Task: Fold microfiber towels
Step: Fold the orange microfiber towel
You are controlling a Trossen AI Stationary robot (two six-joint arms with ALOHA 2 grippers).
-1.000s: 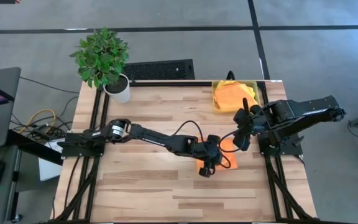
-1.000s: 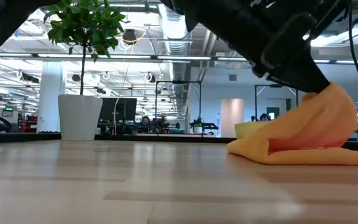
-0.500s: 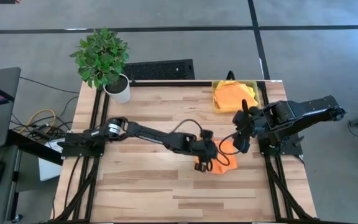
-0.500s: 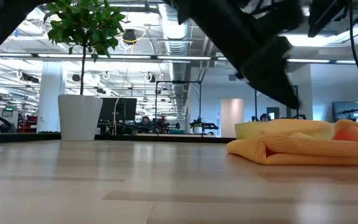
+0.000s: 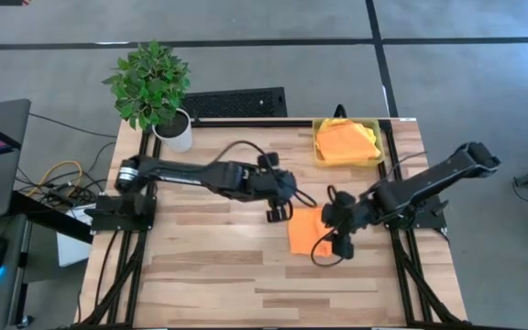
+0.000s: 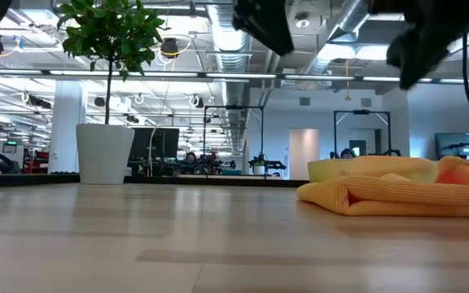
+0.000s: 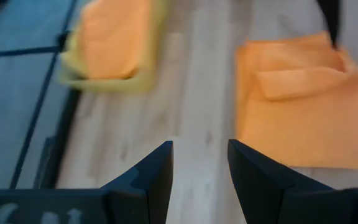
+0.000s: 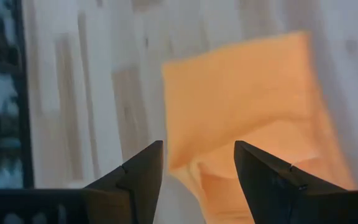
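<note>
Lying folded on the wooden surface, an orange microfiber towel is flanked by left tool and right tool, both open, empty.

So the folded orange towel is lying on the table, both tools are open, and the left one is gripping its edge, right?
Not quite. The left tool grips nothing: the high view shows it beside the orange towel, apart from it. The rest holds: the towel lies folded on the table, and the right tool is open too.

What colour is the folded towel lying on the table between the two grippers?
Orange, plain with no pattern. The folded towel shows best in the left wrist view.
</note>
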